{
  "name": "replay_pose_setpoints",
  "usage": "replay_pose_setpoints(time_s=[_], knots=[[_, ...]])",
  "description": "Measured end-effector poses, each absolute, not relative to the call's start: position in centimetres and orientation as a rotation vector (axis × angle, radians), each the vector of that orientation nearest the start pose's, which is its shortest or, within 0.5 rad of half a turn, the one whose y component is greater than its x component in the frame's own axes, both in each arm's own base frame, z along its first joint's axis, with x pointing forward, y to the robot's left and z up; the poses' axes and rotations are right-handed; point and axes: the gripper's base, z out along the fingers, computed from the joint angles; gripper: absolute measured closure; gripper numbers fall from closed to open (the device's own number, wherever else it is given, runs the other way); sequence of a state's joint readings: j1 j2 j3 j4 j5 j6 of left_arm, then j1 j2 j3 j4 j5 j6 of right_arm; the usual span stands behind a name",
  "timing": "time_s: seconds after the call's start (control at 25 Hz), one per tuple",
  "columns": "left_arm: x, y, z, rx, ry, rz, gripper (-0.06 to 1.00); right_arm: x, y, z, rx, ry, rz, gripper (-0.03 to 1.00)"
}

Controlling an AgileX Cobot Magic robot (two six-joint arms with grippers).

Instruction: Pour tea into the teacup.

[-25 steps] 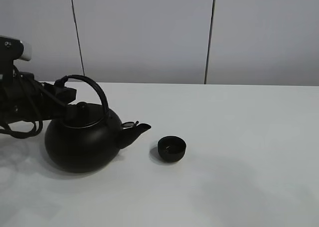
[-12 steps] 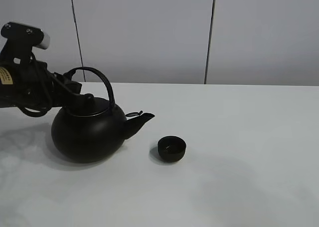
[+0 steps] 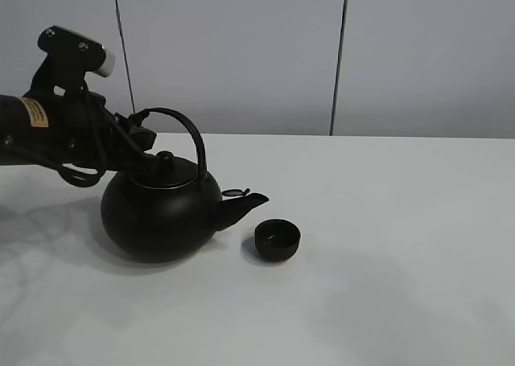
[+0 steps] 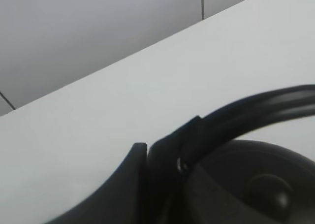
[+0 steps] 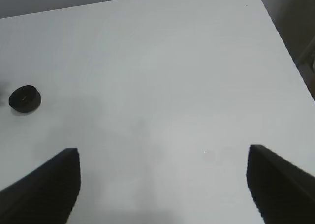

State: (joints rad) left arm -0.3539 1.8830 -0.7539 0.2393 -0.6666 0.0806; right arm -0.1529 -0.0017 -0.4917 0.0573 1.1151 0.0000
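Observation:
The big black kettle [image 3: 161,213] sits left of centre over the white table, its spout [image 3: 245,201] pointing right at the teacup. Whether its base touches the table I cannot tell. My left gripper [image 3: 138,134] is shut on the left end of the arched handle [image 3: 189,133]. The left wrist view shows that handle [image 4: 256,111] clamped by a dark finger [image 4: 147,175] above the lid [image 4: 266,194]. The small matte-black teacup [image 3: 278,240] stands just right of the spout, apart from it. My right gripper [image 5: 162,184] is open over bare table, far from the teacup [image 5: 24,98].
The white table [image 3: 402,221] stretches right of the cup, backed by a grey panelled wall [image 3: 241,52]. The right wrist view shows the table's edge [image 5: 283,42] along one side. The left arm with its cables [image 3: 56,133] reaches in from the left.
The left arm has carried the kettle to the right and slightly up, bringing the spout close to the teacup. The teacup and right gripper have stayed put.

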Motion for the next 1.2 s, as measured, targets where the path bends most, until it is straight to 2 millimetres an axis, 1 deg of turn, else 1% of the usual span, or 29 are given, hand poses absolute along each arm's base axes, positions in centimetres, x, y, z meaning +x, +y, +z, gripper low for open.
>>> replay_pose_setpoints(time_s=[0.36, 0.8, 0.96, 1.2], knots=[[33.5, -13.7, 14.8, 0.686, 1.814, -0.182, 0.84, -0.6, 0.6, 27.1, 0.156, 2.098, -0.022, 0.34], [33.4, -13.8, 14.7, 0.776, 1.798, -0.151, 0.84, -0.6, 0.6, 27.1, 0.156, 2.098, -0.022, 0.34], [33.8, -14.1, 15.0, 0.815, 1.799, -0.138, 0.84, -0.6, 0.6, 27.1, 0.156, 2.098, -0.022, 0.34], [34.3, -14.3, 15.5, 0.818, 1.788, -0.131, 0.84, -0.6, 0.6, 27.1, 0.156, 2.098, -0.021, 0.34]])
